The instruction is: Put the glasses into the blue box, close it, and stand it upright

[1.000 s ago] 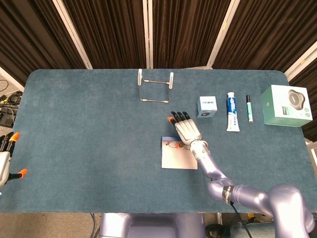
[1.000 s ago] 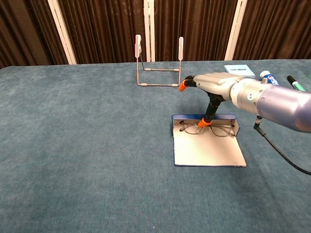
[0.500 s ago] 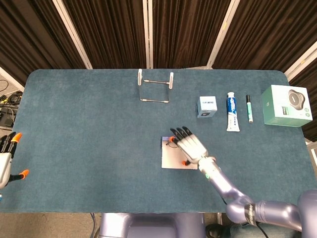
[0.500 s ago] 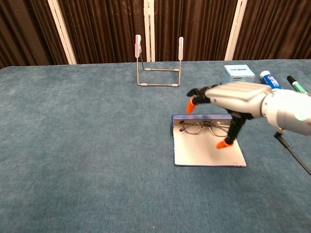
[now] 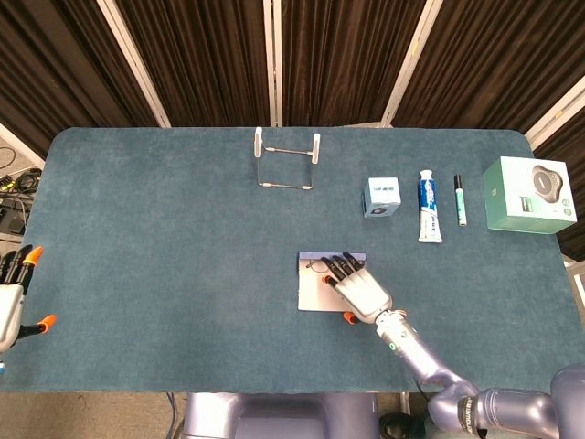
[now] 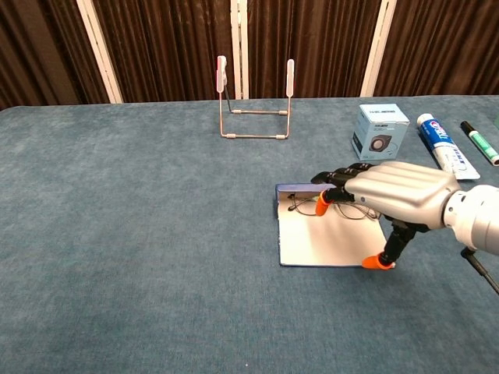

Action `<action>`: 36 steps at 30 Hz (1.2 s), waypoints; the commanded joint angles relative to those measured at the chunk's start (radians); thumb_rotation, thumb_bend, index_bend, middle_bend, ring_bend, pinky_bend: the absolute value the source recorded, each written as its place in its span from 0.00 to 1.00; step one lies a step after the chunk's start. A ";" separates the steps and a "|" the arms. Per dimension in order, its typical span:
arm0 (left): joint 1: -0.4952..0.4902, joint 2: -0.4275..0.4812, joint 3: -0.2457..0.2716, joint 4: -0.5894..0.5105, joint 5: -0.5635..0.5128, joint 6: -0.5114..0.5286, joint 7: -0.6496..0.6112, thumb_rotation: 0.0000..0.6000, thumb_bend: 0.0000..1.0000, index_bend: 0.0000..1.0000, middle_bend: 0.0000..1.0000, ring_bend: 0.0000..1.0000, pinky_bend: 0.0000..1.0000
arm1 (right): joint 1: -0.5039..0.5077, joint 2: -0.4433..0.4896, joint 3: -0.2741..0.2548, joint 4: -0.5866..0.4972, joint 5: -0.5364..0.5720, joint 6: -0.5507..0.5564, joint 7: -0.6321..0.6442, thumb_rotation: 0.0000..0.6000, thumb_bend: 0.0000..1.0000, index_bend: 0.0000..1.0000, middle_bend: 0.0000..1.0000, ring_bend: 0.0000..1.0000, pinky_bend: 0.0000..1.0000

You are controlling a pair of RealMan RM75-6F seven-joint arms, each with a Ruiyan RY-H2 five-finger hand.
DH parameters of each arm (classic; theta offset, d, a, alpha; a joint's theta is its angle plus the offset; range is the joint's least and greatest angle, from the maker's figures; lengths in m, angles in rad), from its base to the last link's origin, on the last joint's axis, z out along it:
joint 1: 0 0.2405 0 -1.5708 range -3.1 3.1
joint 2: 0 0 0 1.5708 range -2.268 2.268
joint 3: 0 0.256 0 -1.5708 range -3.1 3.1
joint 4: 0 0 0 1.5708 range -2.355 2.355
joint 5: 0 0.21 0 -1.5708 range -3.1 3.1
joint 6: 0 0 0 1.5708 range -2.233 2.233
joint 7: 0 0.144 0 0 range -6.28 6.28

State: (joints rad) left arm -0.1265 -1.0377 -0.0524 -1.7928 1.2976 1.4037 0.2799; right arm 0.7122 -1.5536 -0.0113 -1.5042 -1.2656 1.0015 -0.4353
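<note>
Nearest the robot, the right hand point(image 6: 394, 199) hovers palm-down over the open blue box point(image 6: 323, 243), its fingers point(image 6: 331, 181) stretched out and apart and holding nothing; its orange thumb tip comes down at the box's near right corner. The box lies flat on the table point(image 6: 140, 234) with its pale inside facing up and a low blue wall along the far edge. The glasses point(image 6: 306, 206) lie inside it against that wall, partly hidden under the hand's fingertips; whether the fingers touch them cannot be told. In the head view the hand point(image 5: 363, 291) covers the right half of the box point(image 5: 315, 285).

At the table's left edge the left hand point(image 5: 13, 291) rests off to the side, fingers straight and apart, gripping nothing.

Farther back on the right stand a small blue carton point(image 6: 380, 132), a toothpaste tube point(image 6: 441, 145) and a marker point(image 6: 480, 142) in a row, with a green box point(image 5: 528, 195) beyond them. At the far middle stands a wire rack point(image 6: 255, 107).
</note>
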 commanded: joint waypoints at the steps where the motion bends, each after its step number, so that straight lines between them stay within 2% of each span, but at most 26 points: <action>1: 0.000 -0.002 -0.001 0.002 -0.003 -0.001 0.002 1.00 0.00 0.00 0.00 0.00 0.00 | -0.002 -0.017 0.004 0.017 -0.010 -0.005 0.003 1.00 0.11 0.28 0.00 0.00 0.00; 17: -0.003 -0.003 -0.006 0.008 -0.018 -0.010 0.001 1.00 0.00 0.00 0.00 0.00 0.00 | -0.011 -0.079 0.020 0.102 -0.028 -0.036 0.020 1.00 0.13 0.29 0.00 0.00 0.00; 36: -0.005 -0.004 -0.007 0.012 -0.024 -0.014 0.001 1.00 0.00 0.00 0.00 0.00 0.00 | -0.024 -0.100 0.028 0.151 -0.047 -0.056 0.021 1.00 0.14 0.29 0.00 0.00 0.00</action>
State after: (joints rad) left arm -0.1312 -1.0417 -0.0592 -1.7814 1.2741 1.3894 0.2808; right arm 0.6885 -1.6519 0.0168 -1.3555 -1.3116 0.9470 -0.4135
